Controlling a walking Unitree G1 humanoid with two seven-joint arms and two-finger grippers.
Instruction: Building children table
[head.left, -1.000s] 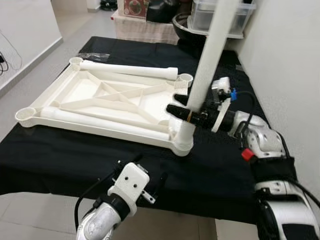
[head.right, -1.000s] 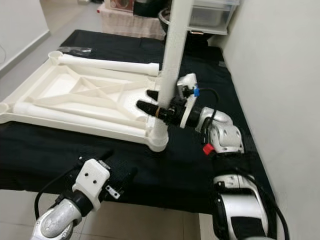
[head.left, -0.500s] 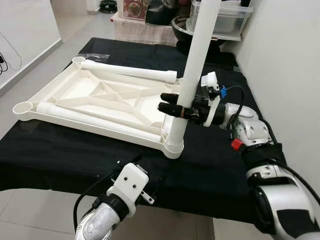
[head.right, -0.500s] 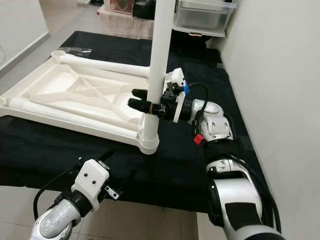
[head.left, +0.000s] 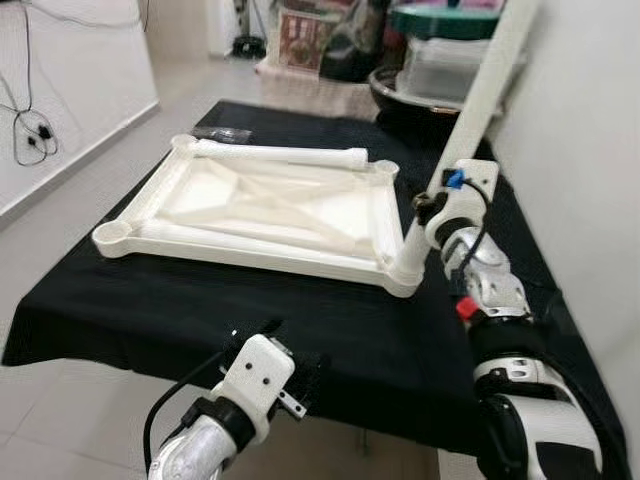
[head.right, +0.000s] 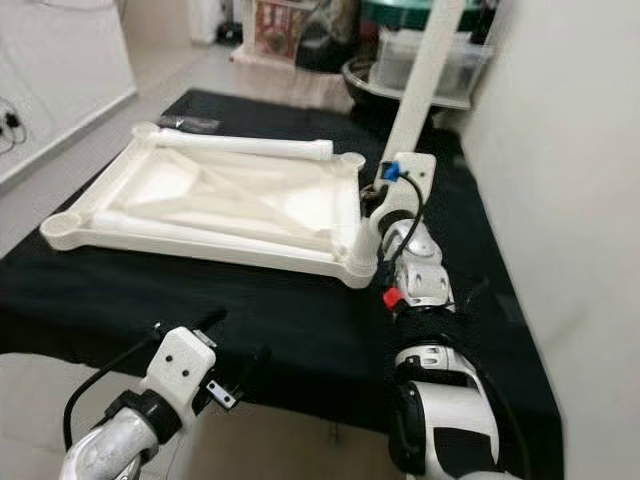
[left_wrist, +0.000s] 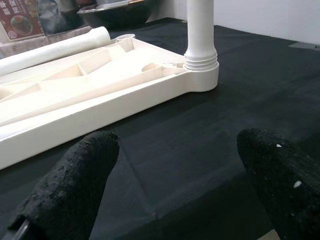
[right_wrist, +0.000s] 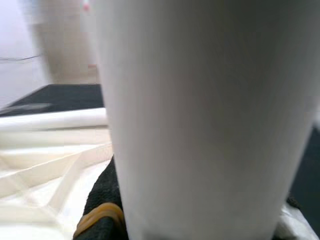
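Note:
The white table top (head.left: 262, 208) lies upside down on the black-covered table (head.left: 150, 300). A white leg (head.left: 478, 95) stands in its near right corner socket (head.left: 408, 276) and leans away to the right. My right gripper (head.left: 428, 208) is shut on this leg just above the socket; a black finger (right_wrist: 102, 210) with a yellow band presses against the leg (right_wrist: 200, 115). Two more legs lie on the top: one along the far edge (head.left: 280, 155), one along the near edge (head.left: 230, 235). My left gripper (left_wrist: 175, 180) hovers open past the table's front edge, fingers (left_wrist: 75, 185) wide apart, aimed at the socketed leg (left_wrist: 200, 30).
Clear storage boxes (head.left: 450, 65) and a dark bowl (head.left: 400, 90) stand beyond the table's far end. A white wall (head.left: 590, 150) runs close along the right side. A small dark packet (head.left: 222, 132) lies at the far left corner. Cables (head.left: 30, 130) hang by the left wall.
The whole view has shifted, so the camera moved. The leg leans further to the right than half a second ago, and my right wrist has turned around it. The left arm stays put.

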